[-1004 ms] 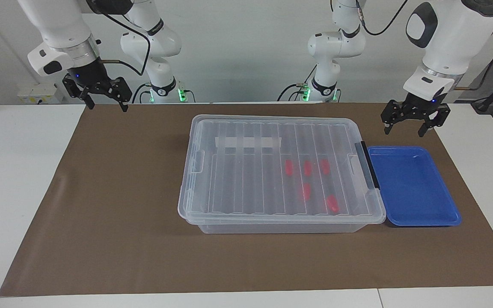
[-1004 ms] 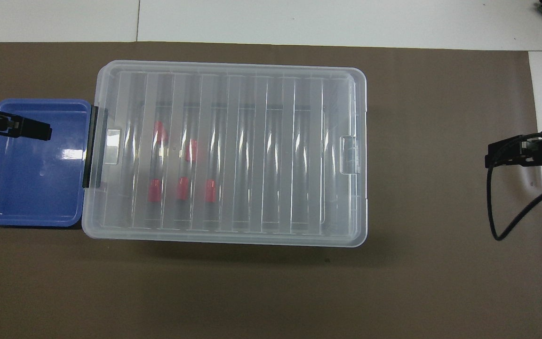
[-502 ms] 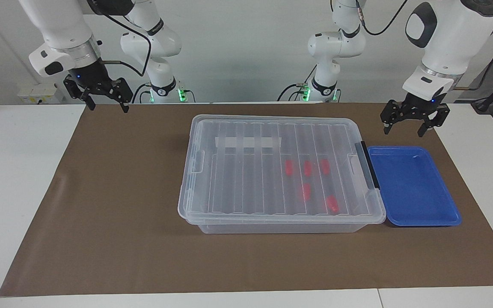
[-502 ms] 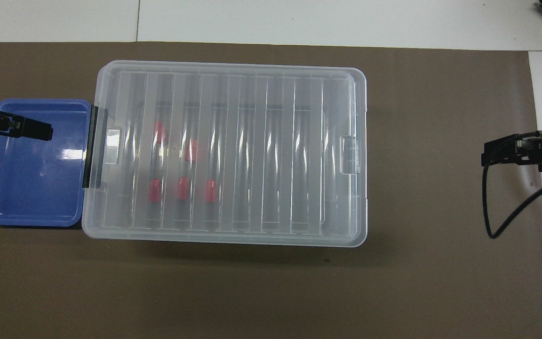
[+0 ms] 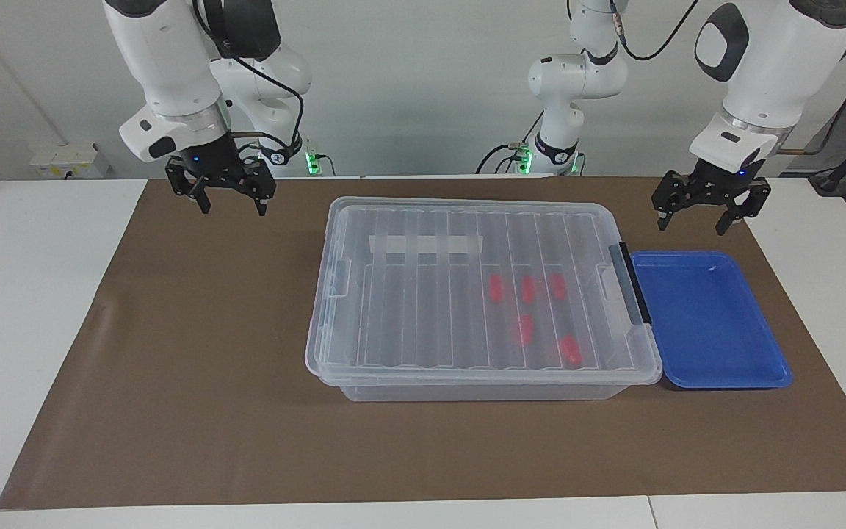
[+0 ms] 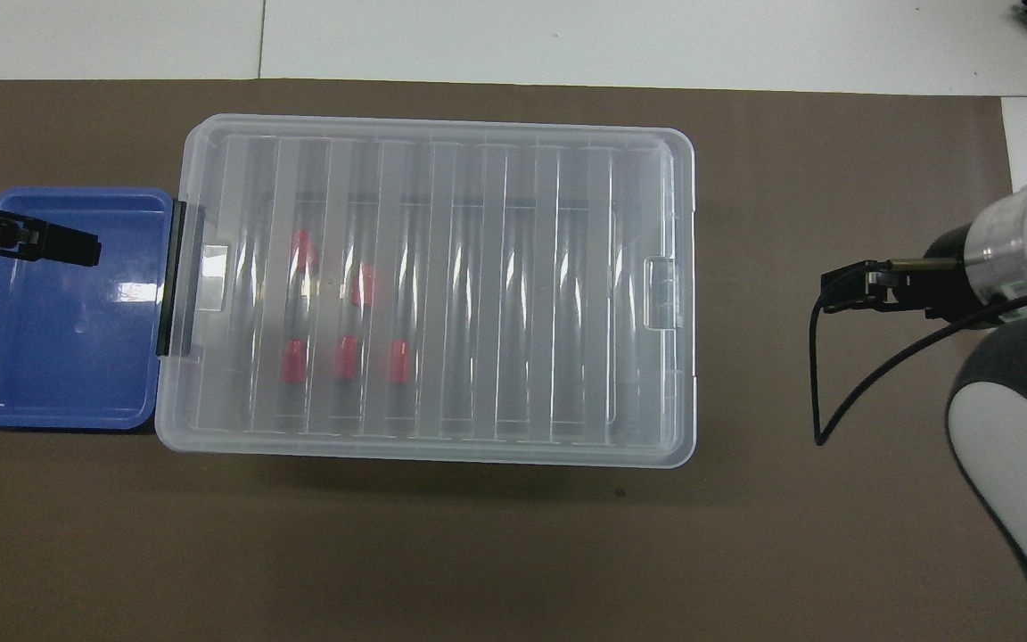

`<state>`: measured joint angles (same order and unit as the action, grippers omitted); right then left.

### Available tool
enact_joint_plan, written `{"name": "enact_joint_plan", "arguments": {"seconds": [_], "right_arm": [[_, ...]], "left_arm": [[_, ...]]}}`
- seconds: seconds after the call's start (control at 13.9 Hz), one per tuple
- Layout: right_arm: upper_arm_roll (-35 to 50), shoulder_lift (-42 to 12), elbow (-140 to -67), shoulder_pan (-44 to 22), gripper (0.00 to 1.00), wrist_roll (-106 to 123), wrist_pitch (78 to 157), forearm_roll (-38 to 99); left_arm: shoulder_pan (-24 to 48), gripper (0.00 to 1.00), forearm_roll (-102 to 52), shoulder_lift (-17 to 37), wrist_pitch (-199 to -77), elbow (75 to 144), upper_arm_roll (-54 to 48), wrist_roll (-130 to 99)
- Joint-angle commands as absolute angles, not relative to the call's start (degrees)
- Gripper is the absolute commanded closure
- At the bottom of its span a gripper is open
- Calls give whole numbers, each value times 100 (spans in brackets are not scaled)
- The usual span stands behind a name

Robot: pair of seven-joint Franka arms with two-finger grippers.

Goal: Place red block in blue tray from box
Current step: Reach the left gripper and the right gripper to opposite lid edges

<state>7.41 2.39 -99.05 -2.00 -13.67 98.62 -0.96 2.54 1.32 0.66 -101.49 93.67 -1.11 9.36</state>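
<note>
The clear box [image 5: 482,294] lies lidded mid-table on the brown mat. Five red blocks [image 5: 527,289] show through its ribbed lid, clustered toward three o'clock in the facing view. The empty blue tray [image 5: 709,323] sits touching the box's black-clipped end.

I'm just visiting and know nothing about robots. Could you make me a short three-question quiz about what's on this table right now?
1. True or false: the lid is on the clear box.
2. How many red blocks lie inside the box?
   A. three B. five C. seven
3. Fill in: the blue tray sits beside the box, toward the ____ arm's end of the table.

Hint: both the left pincer and right pincer hang open in the air, holding nothing.

Key: 1 true; 2 B; 3 left.
</note>
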Motion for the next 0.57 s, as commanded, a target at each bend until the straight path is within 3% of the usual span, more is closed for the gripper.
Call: {"name": "enact_joint_plan", "arguments": {"seconds": [0.0, 0.5], "right_arm": [[1027, 291, -10397, -176, 0, -1669, 10492, -44], [1380, -289, -10573, -202, 0, -1784, 11179, -44]], "left_arm": [[272, 0, 9, -9, -10248, 9448, -114, 320], [527, 0, 0, -299, -11222, 10291, -167, -1432]]}}
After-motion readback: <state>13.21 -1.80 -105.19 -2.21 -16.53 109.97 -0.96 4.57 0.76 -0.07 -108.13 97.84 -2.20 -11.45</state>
